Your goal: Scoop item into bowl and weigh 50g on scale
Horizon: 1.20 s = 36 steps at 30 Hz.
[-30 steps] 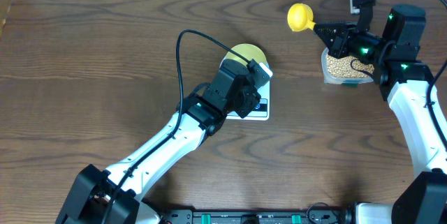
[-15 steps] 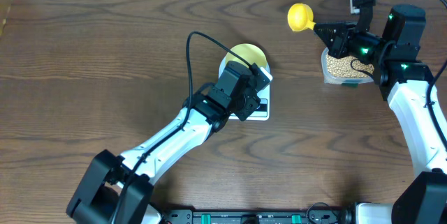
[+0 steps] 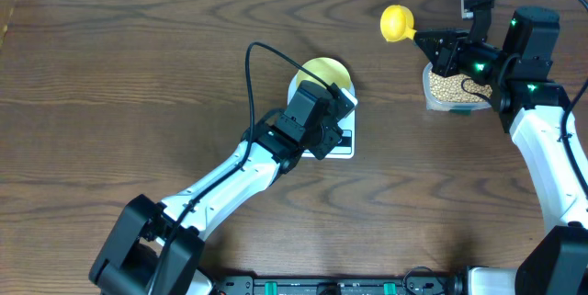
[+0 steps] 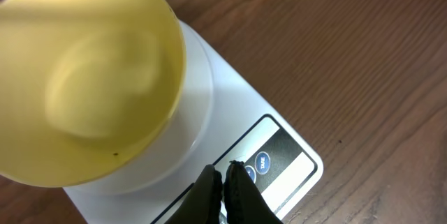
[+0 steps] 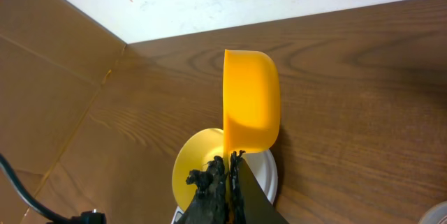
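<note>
The small, round, pale yellow bowl [image 4: 91,77], glossy inside, sits on the white rectangular digital scale [image 4: 209,105]. It is just beyond the left gripper [image 4: 223,178], whose fingers are pinched together on nothing, tips over the scale's front panel. The right gripper [image 5: 229,162] is clamped tight on the handle of a bright yellow plastic scoop [image 5: 250,98]. Beneath that arm, small round tan beans [image 3: 448,85] fill a clear plastic tub [image 3: 428,100].

The surface [image 3: 138,74] is dark wood-grain, matt. The scale [image 4: 223,105] is smooth white plastic (faintly glossy); the bowl [image 4: 91,77] and scoop [image 5: 251,98] look like smooth yellow plastic.
</note>
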Each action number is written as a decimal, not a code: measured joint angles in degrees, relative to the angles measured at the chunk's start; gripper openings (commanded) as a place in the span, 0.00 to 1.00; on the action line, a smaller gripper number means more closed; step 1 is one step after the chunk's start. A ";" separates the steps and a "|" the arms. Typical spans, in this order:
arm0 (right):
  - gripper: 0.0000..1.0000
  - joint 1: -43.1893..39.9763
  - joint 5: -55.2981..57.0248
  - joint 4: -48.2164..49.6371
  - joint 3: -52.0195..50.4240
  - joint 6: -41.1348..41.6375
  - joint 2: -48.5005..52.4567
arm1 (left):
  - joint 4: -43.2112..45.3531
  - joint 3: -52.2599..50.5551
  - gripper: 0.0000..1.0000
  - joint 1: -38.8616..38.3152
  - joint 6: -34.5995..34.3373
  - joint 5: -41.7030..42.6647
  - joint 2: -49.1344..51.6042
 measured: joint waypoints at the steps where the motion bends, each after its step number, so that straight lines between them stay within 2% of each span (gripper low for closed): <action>1: 0.01 0.00 0.00 0.00 0.00 0.00 0.00 | 0.00 0.00 0.08 0.00 -0.22 0.00 0.35; 11: 0.01 0.00 0.00 -0.26 0.00 0.00 0.02 | -0.20 0.00 0.08 0.00 -2.45 0.00 5.86; 26: 0.01 0.00 0.13 -1.66 0.02 -0.02 0.00 | 0.33 0.00 0.08 0.00 -2.64 -2.60 6.29; 36: 0.01 -0.28 2.84 -3.08 0.04 -0.04 0.00 | -2.58 0.00 0.08 0.00 -2.67 -2.67 6.43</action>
